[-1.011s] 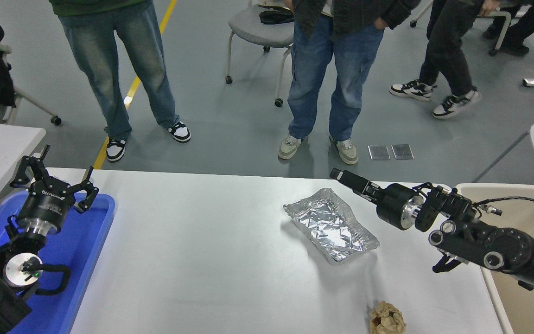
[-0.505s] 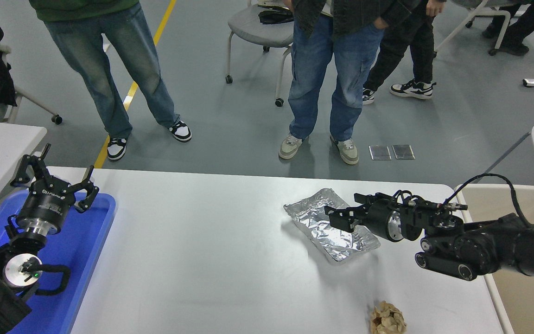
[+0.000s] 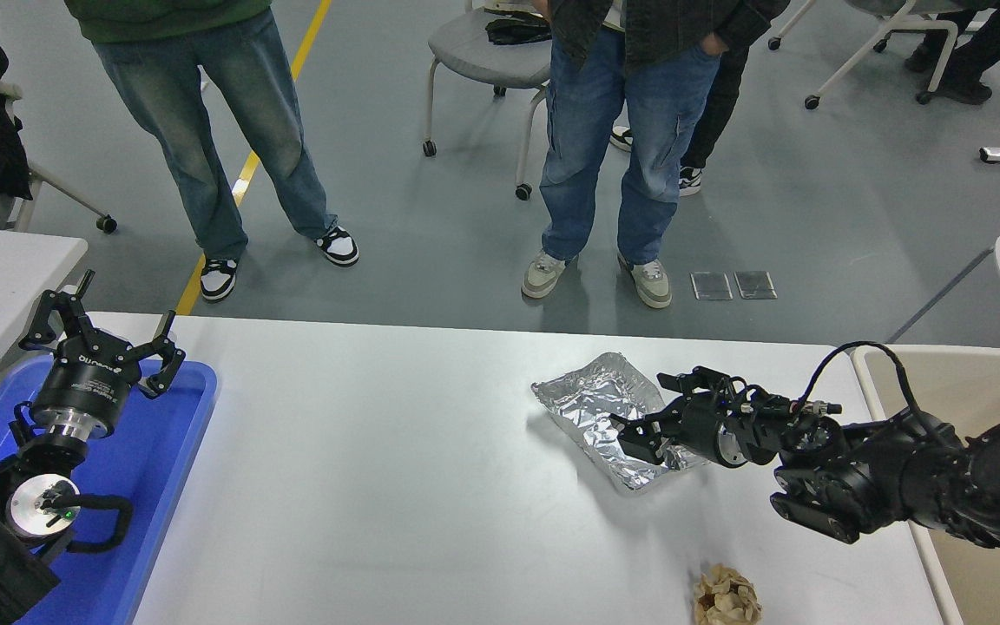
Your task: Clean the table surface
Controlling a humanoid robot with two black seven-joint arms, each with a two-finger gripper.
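Reaching with our right hand (image 3: 643,417), fingers spread, over the foil tray (image 3: 617,417) at right-centre of the white surface (image 3: 378,486); we judge a firm rim pinch best, since foil crumples. Crumpled paper ball (image 3: 726,597) near edge; left hand (image 3: 101,343) parked, spread, over blue tray (image 3: 161,503).

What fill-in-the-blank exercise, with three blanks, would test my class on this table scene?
1. The right hand reaches over the crumpled ____ tray.
2. The left hand is parked above a ____ tray.
3. A ball of brown paper lies near the table's ____ edge.

Missing words: foil; blue; near
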